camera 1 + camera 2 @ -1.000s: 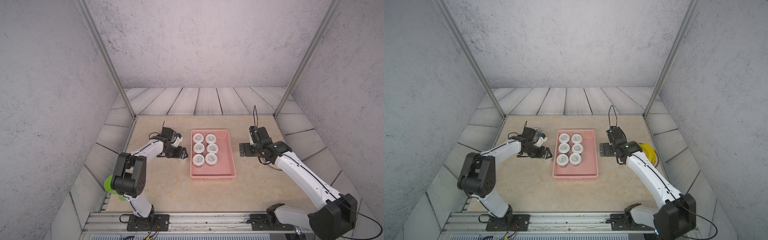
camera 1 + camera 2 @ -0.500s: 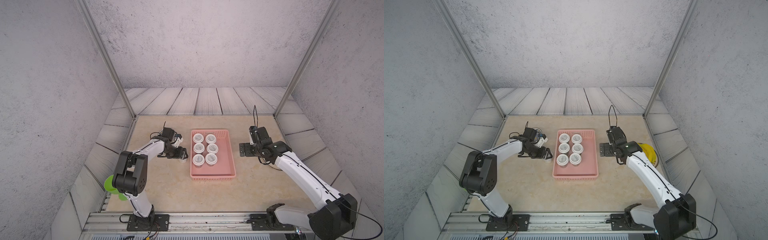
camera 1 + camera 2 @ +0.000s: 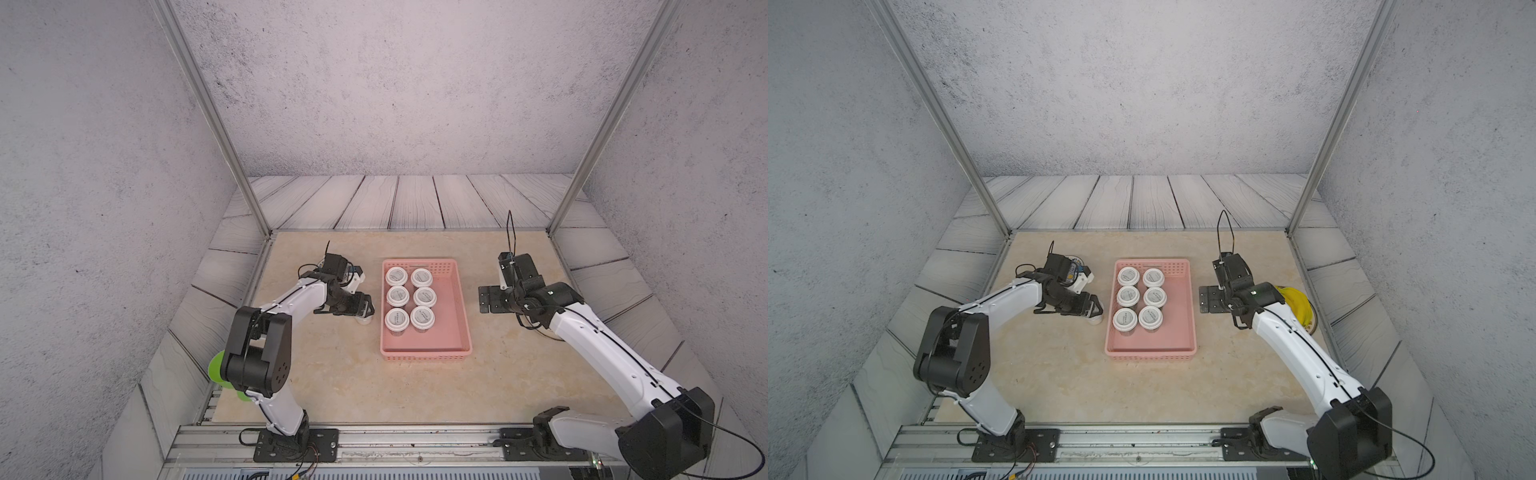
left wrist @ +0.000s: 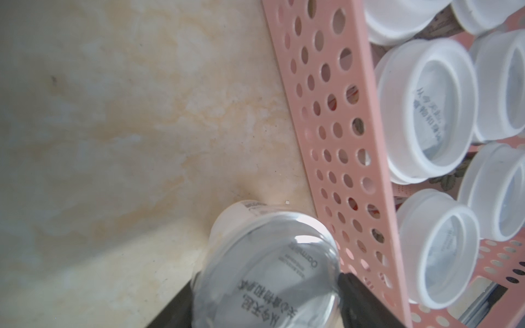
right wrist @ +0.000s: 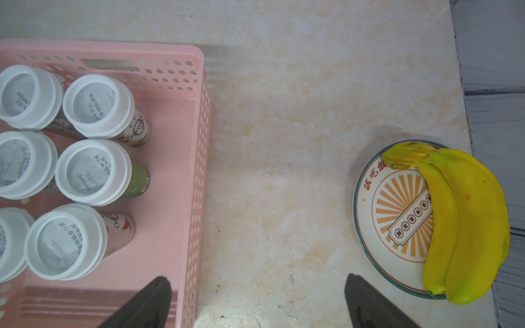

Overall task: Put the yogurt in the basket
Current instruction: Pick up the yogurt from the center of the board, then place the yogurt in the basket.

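Observation:
A pink basket (image 3: pixel 426 357) (image 3: pixel 1150 353) lies mid-table with several white-lidded yogurt cups (image 3: pixel 424 296) (image 3: pixel 1154 296) (image 5: pixel 93 173) standing in its left part. One more yogurt cup (image 3: pixel 364 319) (image 3: pixel 1095 319) (image 4: pixel 267 269) stands on the table just outside the basket's left wall (image 4: pixel 335 113). My left gripper (image 3: pixel 358 308) (image 4: pixel 267 284) is shut on it, a black finger pressing each side of its lid. My right gripper (image 3: pixel 488 299) (image 5: pixel 257 279) hangs open and holds nothing. It is over the table at the basket's right rim (image 5: pixel 199 142).
A plate (image 5: pixel 397 198) with yellow bananas (image 3: pixel 1298 301) (image 5: pixel 468 213) sits by the right table edge, under the right arm. A green object (image 3: pixel 216 368) shows behind the left arm's elbow. Metal frame posts stand at the back corners.
The left gripper's jaws have closed in on the yogurt cup beside the basket. The right arm has not moved.

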